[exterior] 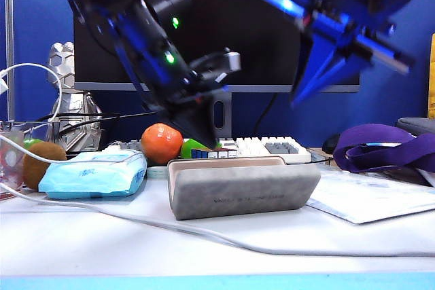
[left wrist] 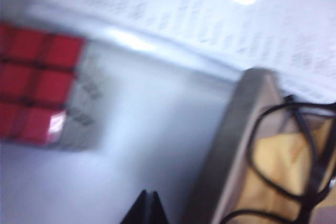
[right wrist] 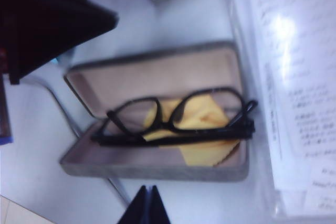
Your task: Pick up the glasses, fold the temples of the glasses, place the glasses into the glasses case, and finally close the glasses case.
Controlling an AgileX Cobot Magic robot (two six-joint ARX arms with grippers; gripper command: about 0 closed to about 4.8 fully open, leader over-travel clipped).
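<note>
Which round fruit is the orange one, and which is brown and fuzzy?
The orange fruit sits mid-table behind the grey glasses case. The brown fuzzy kiwi sits far left, beside the light-blue wipes packet.

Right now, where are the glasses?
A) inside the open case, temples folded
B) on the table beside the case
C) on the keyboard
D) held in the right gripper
A: the right wrist view shows the glasses folded and lying on a yellow cloth inside the open glasses case; right gripper and left gripper are shut and empty above the table.
</note>
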